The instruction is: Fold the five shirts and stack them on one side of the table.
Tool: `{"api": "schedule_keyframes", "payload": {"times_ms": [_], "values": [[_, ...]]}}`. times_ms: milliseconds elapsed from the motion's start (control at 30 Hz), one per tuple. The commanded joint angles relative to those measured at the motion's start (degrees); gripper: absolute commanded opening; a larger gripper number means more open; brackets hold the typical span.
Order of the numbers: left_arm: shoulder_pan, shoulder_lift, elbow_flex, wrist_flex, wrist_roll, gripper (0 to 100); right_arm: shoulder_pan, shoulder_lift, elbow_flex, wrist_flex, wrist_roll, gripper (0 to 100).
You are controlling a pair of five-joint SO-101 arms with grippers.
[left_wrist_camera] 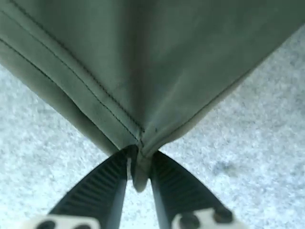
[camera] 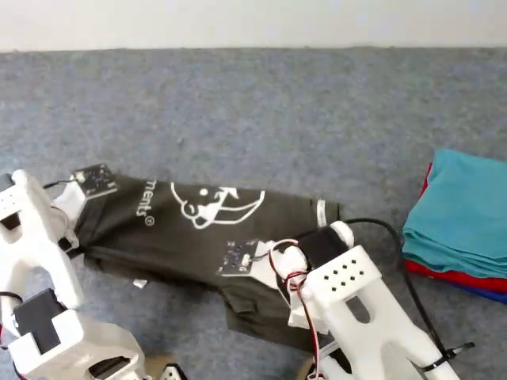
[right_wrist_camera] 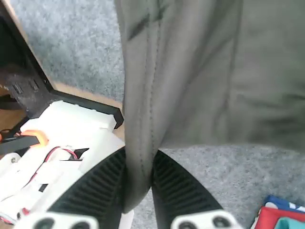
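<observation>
From my remote seat I see a dark olive shirt with a white printed drawing, spread over the grey table and stretched between the two sets of jaws. The left arm has its jaws clenched on a corner of the shirt. The two black ribbed fingers pinch the cloth where two stitched hems meet, and a small nub of fabric pokes out behind the pinch. From that grip the cloth fans out away from the jaws, with grey table visible to either side of it. The right arm is also grasping the shirt. Its jaws are closed on a narrow fold that carries a line of stitching, and the fold passes straight through between the ribbed fingers. The rest of the garment widens out beyond them. A lower part of the shirt lies bunched just beside the right jaws, on the near side of the table. Well apart from the right jaws, on the side away from the left jaws, a stack of folded shirts rests on the table. It has a teal shirt on top, a red one under it and a blue edge at the bottom. A corner of that stack also shows near the right jaws in the right wrist view.
</observation>
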Motion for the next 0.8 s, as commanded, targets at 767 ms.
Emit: {"api": "schedule_keyframes", "payload": {"times_ms": [767], "values": [[1.14,-2.99,-15.43,6.42,20.40,14,11.82,-0.48,-18.55,-0.13,-10.81,28.5]]}}
